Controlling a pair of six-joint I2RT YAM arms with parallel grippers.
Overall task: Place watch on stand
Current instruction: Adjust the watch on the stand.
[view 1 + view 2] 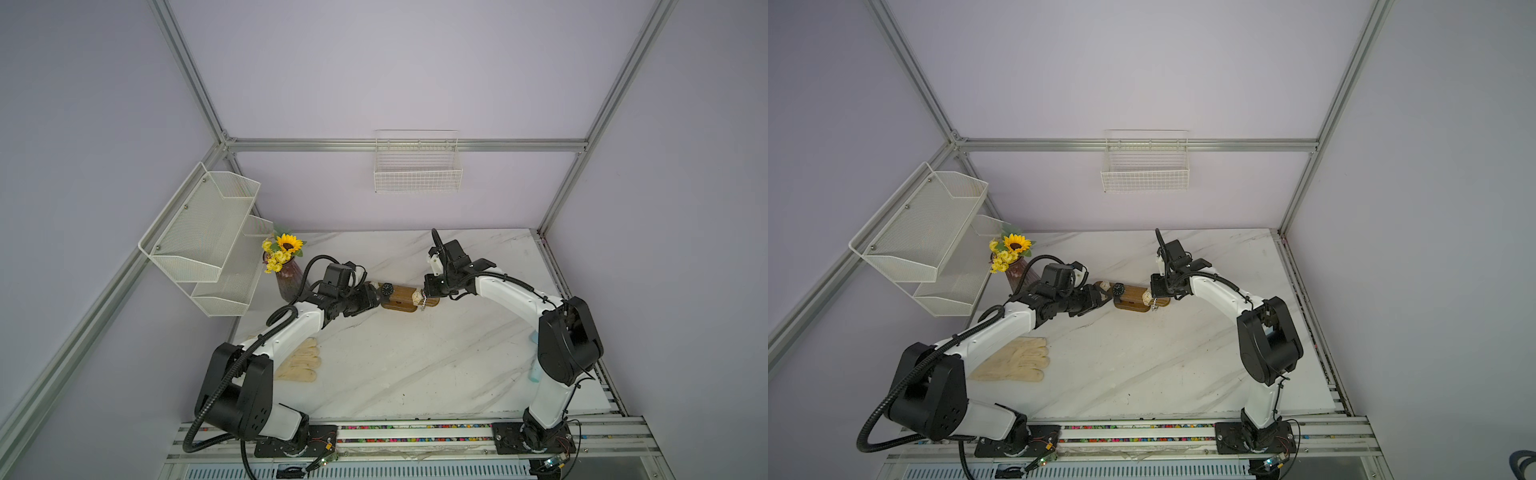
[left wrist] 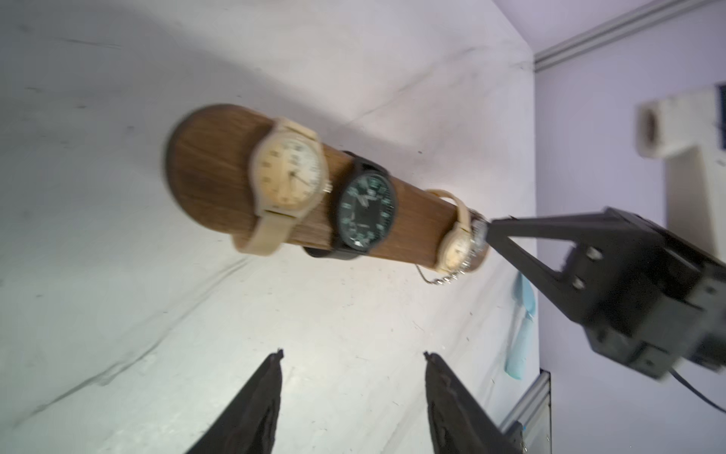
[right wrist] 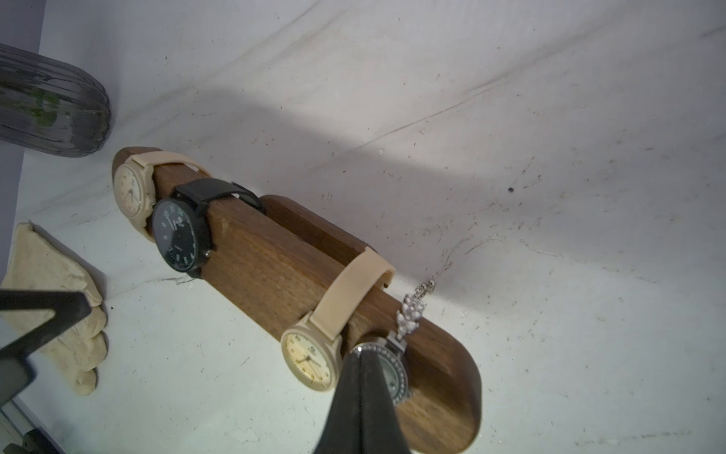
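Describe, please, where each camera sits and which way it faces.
Top views: high over the near edge, looking down on the table; left arm and right arm show whole.
Left wrist: on the left arm, looking past the open left pincer along the stand; the right pincer shows beyond.
Right wrist: on the right arm, looking past that pincer, shut on the silver watch, along the stand toward the vase.
Shared: both wrist views show the stand from opposite ends.

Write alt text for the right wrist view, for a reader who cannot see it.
The shut right pincer grips a small silver jewelled watch at one rounded end of a long brown wooden stand on a white table. Two beige watches and a black watch wrap its bar.
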